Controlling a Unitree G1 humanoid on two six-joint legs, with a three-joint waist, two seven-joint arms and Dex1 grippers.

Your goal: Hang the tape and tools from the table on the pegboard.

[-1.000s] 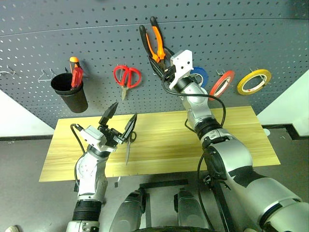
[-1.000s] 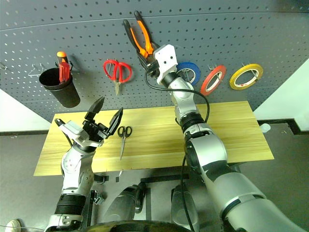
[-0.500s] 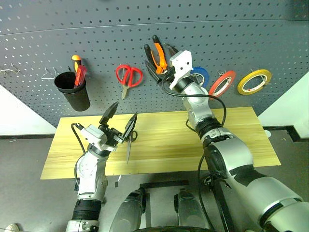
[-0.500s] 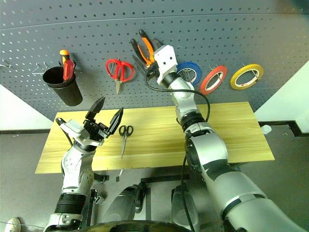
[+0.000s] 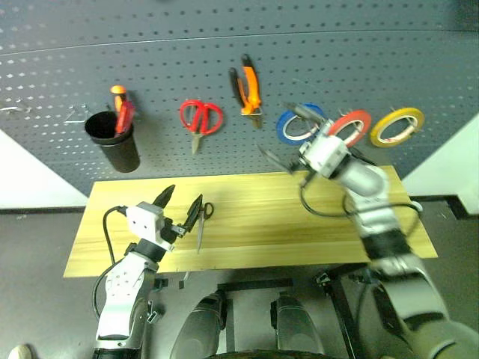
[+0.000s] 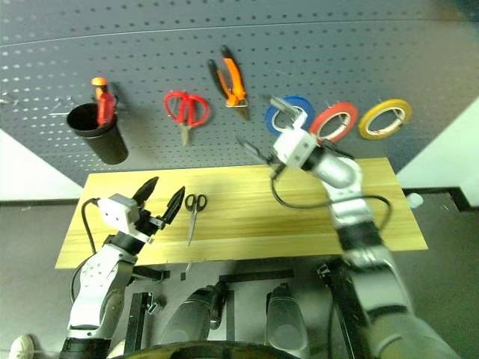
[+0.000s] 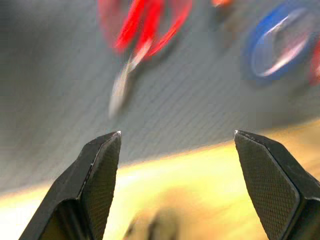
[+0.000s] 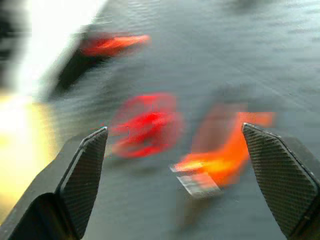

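Looking down over the table (image 5: 314, 239), I see the next thing to hang, the small black-handled scissors (image 5: 202, 223), lying flat on the pale wood just beside my left gripper (image 5: 179, 210). My left fingers stand wide apart and hold nothing. The scissors sit a little to the inner side of that gripper, the far finger's tip almost over the black loops; I cannot tell whether it touches them. Their long axis runs nearly front to back across the tabletop: handles toward the pegboard (image 5: 374, 52), blade tips toward the table's near edge. My fingers open across the table's length, so I judge that closing them would pinch across the scissors' width, but only once the gripper shifts inward and drops to the wood. My right gripper (image 5: 288, 137) is also spread wide and empty, up in front of the board by the blue ring (image 5: 296, 124), well apart from the scissors, so the left arm is plainly the nearer one. On the board the pliers (image 5: 250, 88) hang with handles up, and the red tape (image 5: 352, 126) hangs between the blue ring and the yellow ring (image 5: 397, 126). The red-handled scissors (image 5: 199, 120) hang left of the pliers.
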